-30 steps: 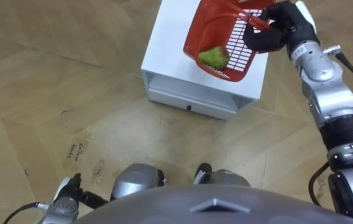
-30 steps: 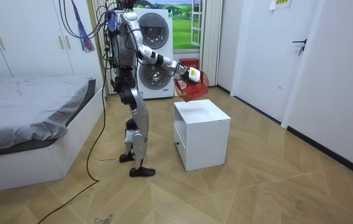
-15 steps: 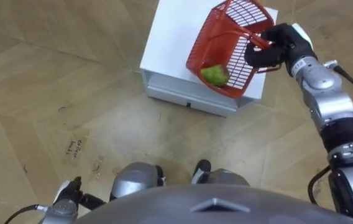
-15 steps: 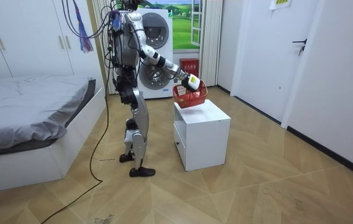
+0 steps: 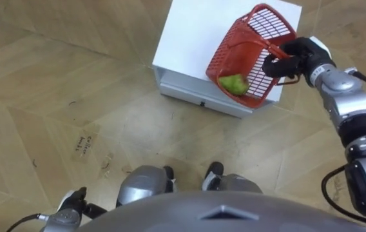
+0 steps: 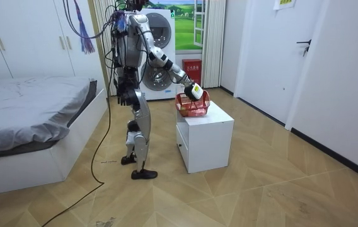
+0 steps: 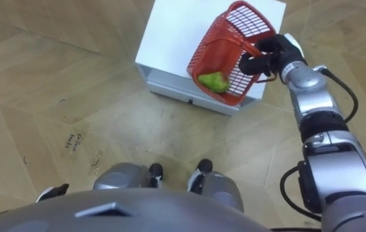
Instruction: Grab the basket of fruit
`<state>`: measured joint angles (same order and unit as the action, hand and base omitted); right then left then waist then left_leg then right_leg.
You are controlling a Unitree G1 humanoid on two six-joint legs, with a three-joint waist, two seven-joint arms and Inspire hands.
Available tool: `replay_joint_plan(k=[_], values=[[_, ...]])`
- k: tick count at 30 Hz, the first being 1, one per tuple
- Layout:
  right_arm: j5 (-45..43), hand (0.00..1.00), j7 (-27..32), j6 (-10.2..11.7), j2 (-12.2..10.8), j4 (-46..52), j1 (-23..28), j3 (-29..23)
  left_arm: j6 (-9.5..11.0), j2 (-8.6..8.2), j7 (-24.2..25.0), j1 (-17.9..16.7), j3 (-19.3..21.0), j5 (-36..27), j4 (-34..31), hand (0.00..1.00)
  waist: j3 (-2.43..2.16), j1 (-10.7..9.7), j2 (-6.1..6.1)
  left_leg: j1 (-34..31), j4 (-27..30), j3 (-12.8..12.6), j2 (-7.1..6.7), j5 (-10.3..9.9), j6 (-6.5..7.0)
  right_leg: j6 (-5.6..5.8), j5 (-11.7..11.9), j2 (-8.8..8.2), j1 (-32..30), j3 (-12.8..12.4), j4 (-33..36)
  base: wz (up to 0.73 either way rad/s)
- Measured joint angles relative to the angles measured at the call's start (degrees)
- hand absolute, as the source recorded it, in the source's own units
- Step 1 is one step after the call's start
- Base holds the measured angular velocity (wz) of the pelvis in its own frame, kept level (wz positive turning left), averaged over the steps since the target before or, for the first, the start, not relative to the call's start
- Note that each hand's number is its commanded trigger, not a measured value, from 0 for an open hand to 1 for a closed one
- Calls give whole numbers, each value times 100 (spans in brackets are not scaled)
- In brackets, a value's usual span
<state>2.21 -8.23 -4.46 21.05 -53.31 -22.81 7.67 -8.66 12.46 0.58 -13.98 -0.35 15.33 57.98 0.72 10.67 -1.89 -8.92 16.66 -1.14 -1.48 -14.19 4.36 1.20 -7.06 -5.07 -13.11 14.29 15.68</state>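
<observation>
Nearest me, the robot's left hand (image 5: 69,207) hangs low by its hip, open. Farther out, its right hand (image 5: 286,57) is clenched round the handle of the red fruit basket (image 5: 231,51). The basket tilts over the white cabinet's (image 5: 189,32) near right corner, with a green fruit (image 5: 233,84) inside.

No writing here is clear enough to read. On the wooden floor (image 5: 41,77), left of the white table (image 5: 196,32), there are small dark scribbled marks (image 5: 83,143) with illegible letters. On the door beyond the table a yellow sign (image 6: 285,4) hangs, also unreadable.
</observation>
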Motion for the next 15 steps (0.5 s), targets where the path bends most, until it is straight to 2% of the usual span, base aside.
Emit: replay_joint_plan(k=[6,15], values=[[7,0,-46,-68,23,-244,-93,0,-3,13,0,-34,-4,0,29,0,3,25,-8,17,-2,32,-6,2,2,2,-2,-14,13,14,33,3],[-8,0,-69,-75,31,-307,-93,1,-6,12,3,-44,-39,12,78,0,40,57,-74,36,30,31,-21,5,7,0,-13,-42,21,25,114,0]])
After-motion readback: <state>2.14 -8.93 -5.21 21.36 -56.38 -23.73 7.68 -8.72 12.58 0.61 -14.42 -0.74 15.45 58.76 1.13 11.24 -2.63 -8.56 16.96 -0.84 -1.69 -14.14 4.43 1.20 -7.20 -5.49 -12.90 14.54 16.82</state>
